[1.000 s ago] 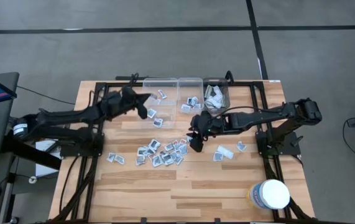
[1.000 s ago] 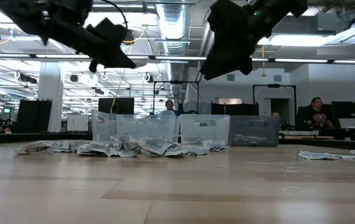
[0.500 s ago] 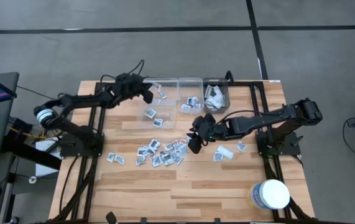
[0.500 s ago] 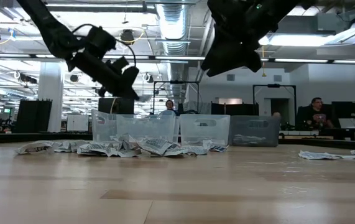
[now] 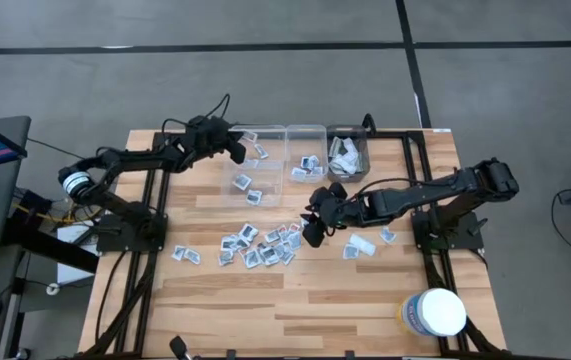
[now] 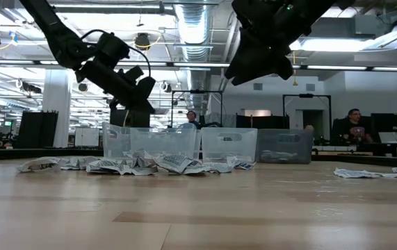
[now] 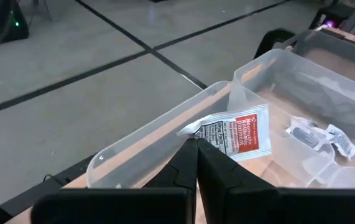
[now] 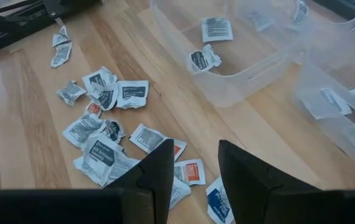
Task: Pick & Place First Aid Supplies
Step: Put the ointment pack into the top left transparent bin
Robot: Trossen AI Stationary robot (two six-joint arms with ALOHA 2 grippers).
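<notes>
Left gripper [image 7: 196, 144] is clenched on a small flat white packet with a red-orange label [image 7: 236, 134], held over the rim of the leftmost clear plastic bin [image 5: 255, 165], apparently for a drop inside. Right gripper [image 8: 193, 165] hangs with fingers apart and nothing in them, above the loose pile of small square white-grey packets [image 5: 260, 245] on the wooden table [image 5: 305, 300], likely lining up the next pick.

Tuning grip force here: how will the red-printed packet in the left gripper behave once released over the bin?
Probably light and floppy: the packet hangs pinched by one corner in the left gripper. Likely flutters down rather than dropping straight into the clear bin.
</notes>
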